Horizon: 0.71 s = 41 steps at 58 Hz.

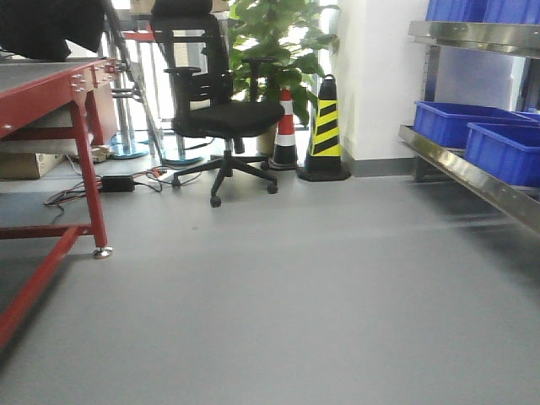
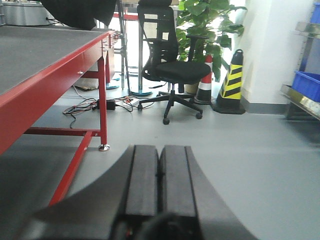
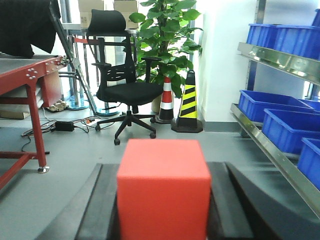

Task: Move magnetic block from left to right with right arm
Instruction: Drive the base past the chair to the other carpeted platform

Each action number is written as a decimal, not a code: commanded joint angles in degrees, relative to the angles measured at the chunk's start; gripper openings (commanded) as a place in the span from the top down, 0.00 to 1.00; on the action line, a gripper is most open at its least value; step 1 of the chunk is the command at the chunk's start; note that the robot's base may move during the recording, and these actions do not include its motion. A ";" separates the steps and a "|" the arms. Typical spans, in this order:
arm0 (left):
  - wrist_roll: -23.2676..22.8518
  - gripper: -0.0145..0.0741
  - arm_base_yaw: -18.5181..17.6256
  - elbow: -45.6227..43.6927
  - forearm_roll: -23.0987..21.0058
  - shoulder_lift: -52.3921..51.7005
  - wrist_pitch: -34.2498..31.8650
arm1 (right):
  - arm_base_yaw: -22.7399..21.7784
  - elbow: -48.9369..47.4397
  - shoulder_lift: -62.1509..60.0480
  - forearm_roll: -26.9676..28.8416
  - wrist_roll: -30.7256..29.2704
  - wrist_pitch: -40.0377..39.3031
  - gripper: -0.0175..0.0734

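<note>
In the right wrist view the magnetic block [image 3: 163,187], a bright red cube, sits between the two black fingers [image 3: 102,200] of my right gripper [image 3: 164,172], which is shut on it. The gripper is held level above the grey floor, facing the room. In the left wrist view my left gripper [image 2: 160,152] is shut with its two black pads pressed together and nothing between them. Neither gripper nor the block shows in the front-facing view.
A red-framed table [image 1: 80,93] stands at the left. A black office chair [image 1: 221,110], a plant [image 1: 278,51], a red-white cone [image 1: 285,131] and a yellow-black cone [image 1: 326,131] stand ahead. Steel shelves with blue bins [image 1: 472,135] line the right side. Cables [image 1: 110,184] lie on the floor.
</note>
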 commanded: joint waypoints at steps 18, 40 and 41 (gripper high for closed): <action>-0.43 0.98 0.03 0.46 -0.15 -0.69 -4.83 | -0.27 -1.66 0.65 -0.89 -0.47 -4.95 0.54; -0.43 0.98 0.03 0.46 -0.15 -0.61 -4.83 | -0.27 -1.66 0.65 -0.89 -0.47 -4.89 0.54; -0.43 0.98 0.03 0.46 -0.15 -0.61 -4.83 | -0.27 -1.66 0.65 -0.89 -0.47 -4.89 0.54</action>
